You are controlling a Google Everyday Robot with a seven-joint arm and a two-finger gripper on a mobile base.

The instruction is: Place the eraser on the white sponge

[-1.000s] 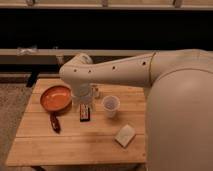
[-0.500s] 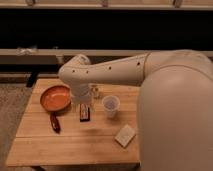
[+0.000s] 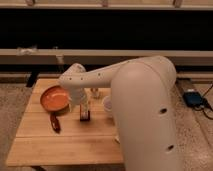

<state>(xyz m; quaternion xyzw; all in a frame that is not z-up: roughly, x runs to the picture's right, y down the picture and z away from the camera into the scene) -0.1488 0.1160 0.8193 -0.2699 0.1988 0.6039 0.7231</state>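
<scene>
Pincer (image 3: 84,106) hangs at eraser (image 3: 85,118) on wooden table (image 3: 60,146).

Pale tool (image 3: 84,106) above dark eraser (image 3: 85,117); orange pan (image 3: 54,98), dark red handle (image 3: 54,122); light wooden table (image 3: 60,146); white arm (image 3: 145,100).

Arm (image 3: 145,110): its bulk covers the right part of the worktop (image 3: 45,145) and runs off the lower edge. Sponge: only a small corner shows left of the arm. Cup (image 3: 107,106): only its left part is visible past the arm. Gripper (image 3: 84,109): hangs over the worktop's middle, directly above the eraser (image 3: 85,118); contact between them cannot be told. Eraser label: unreadable. Small item (image 3: 94,92) behind the gripper: too small to identify.
</scene>
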